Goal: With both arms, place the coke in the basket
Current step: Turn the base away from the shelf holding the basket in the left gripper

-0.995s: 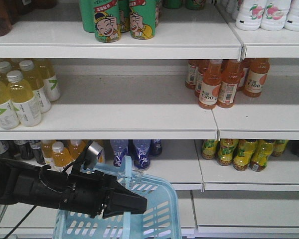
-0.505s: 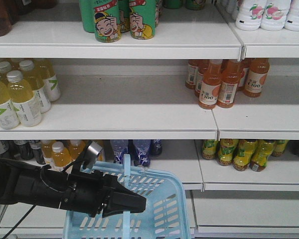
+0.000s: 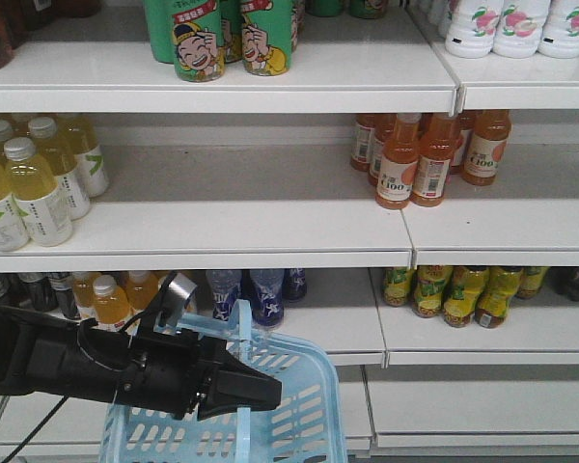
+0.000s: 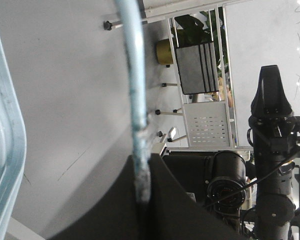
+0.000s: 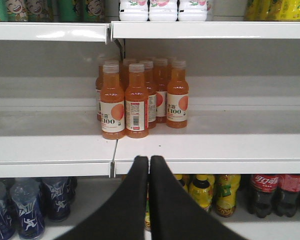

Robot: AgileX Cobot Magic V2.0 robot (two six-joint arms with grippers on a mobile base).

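1. Light-blue plastic basket [image 3: 314, 410] sits at the bottom of the front view, in front of the lowest shelf; its hoop handle [image 3: 243, 333] stands upright and runs down through the left gripper [image 3: 259, 391].
2. L wrist view: the handle strip is pinched between the two black fingers [image 4: 115, 210], so the jaws are clenched on it. Basket rim is at the far-left edge of that view.
3. Right gripper [image 5: 149, 167]: tips pressed together w/ nothing between them, aimed at the front edge of the shelf [image 5: 190, 150].
4. The coke [image 5: 263, 197] stands upright on the bottom shelf, lower right in the R wrist view. It has a red label w/ white script, and a 2nd one stands just beside it to the right. Both are well apart from the right gripper and not in the basket.
5. Just left of the coke are yellow-green bottles [image 5: 204, 192].
6. Orange juice bottles [image 5: 136, 100] are clustered on the shelf above.
7. Blue bottles [image 5: 27, 205] are at the lower left of the R wrist view.
8. Front view also shows pale-yellow bottles [image 3: 34, 188] at mid-left, green cans [image 3: 198, 39] up top and white bottles [image 3: 507, 24] at top right.
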